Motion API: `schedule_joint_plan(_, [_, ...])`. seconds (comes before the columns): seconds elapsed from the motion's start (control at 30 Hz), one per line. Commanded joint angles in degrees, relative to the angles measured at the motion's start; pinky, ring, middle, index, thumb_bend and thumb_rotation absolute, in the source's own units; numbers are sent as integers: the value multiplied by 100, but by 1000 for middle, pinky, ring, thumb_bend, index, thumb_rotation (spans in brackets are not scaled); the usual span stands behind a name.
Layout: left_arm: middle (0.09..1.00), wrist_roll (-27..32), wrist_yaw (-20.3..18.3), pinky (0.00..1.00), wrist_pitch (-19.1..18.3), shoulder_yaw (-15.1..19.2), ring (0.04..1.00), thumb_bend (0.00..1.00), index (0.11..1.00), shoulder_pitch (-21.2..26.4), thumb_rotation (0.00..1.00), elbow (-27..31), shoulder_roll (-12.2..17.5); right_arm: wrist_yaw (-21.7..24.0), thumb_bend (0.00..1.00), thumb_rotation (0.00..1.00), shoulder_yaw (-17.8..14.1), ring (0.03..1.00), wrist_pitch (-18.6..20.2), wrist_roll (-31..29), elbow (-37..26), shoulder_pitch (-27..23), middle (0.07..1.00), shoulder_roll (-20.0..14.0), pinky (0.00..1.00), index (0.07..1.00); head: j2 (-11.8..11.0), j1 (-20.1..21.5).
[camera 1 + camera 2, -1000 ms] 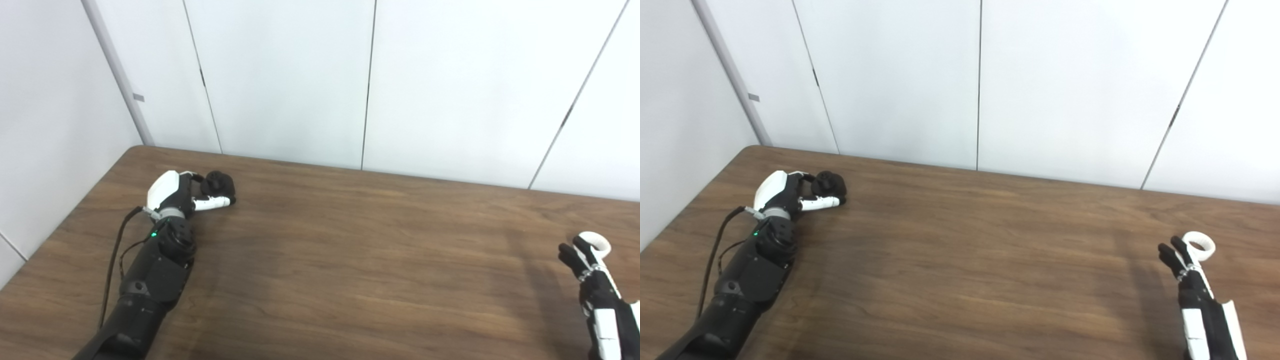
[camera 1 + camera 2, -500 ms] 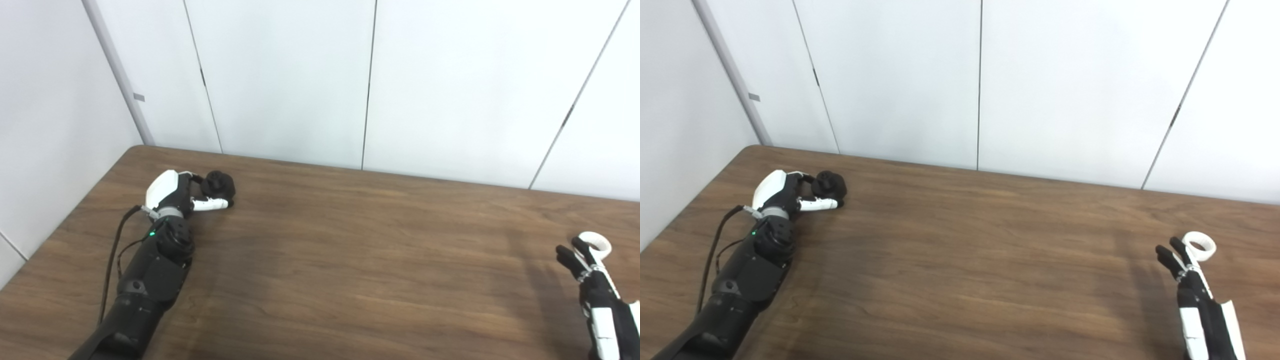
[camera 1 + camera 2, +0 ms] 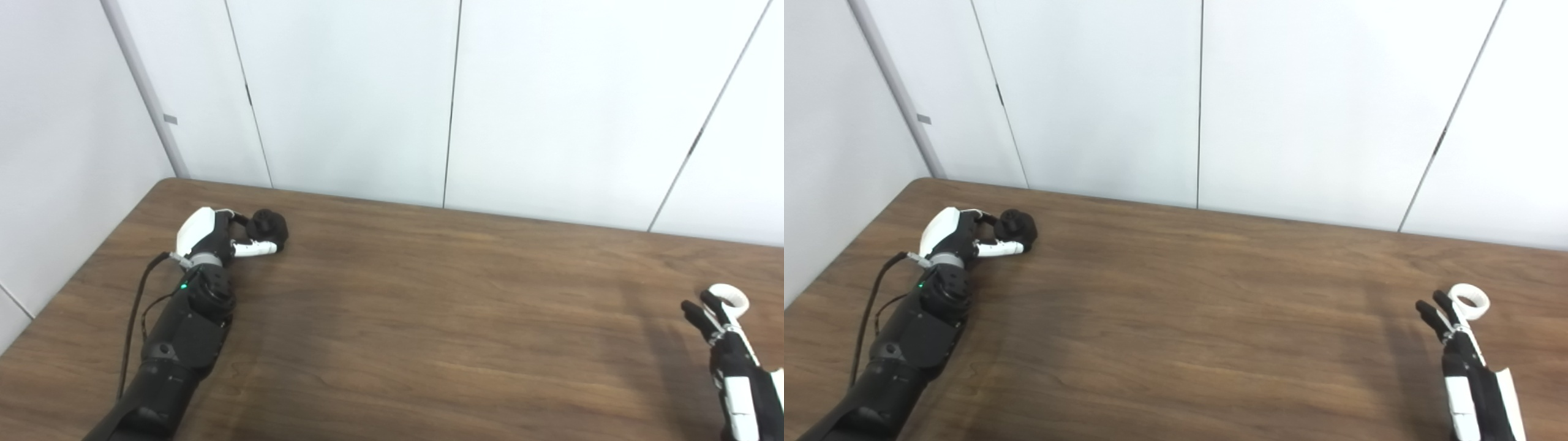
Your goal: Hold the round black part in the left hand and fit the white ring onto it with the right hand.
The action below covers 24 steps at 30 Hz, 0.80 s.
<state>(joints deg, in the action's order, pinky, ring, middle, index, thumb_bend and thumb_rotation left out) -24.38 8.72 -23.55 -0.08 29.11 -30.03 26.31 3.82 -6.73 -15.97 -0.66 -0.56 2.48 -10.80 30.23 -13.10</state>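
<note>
The round black part point(image 3: 268, 225) rests on the wooden table point(image 3: 429, 318) at the far left. My left hand point(image 3: 211, 236) is curled round it, with a dark finger behind it and the white thumb point(image 3: 257, 248) in front, both touching it. The white ring point(image 3: 730, 298) lies flat on the table at the far right. My right hand point(image 3: 713, 327) reaches up from the bottom right corner with its fingers straight and apart. Its fingertips point(image 3: 1442, 309) sit against the ring's near-left side, and nothing is held.
White wall panels point(image 3: 453, 104) stand directly behind the table's far edge, and another wall point(image 3: 55, 153) runs along its left side. A black cable point(image 3: 138, 306) hangs beside my left forearm. Bare wood lies between the two hands.
My left hand has shifted slightly left and its thumb has drawn in against the black part, which stays in place. The right hand has sunk slightly; the ring has not moved.
</note>
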Motion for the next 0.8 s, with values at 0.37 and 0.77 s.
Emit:
schedule_joint_plan(0.37, [902, 21, 55, 1000, 23, -26, 974, 911, 774, 303, 299, 72, 113, -91, 639, 1000, 133, 906, 5, 44, 398, 448, 883, 279, 1000, 934, 10, -8])
schedule_joint_plan(0.77, [914, 53, 24, 1000, 95, -71, 981, 939, 808, 306, 308, 85, 129, -59, 638, 1000, 130, 906, 29, 13, 389, 441, 878, 276, 1000, 934, 24, -6])
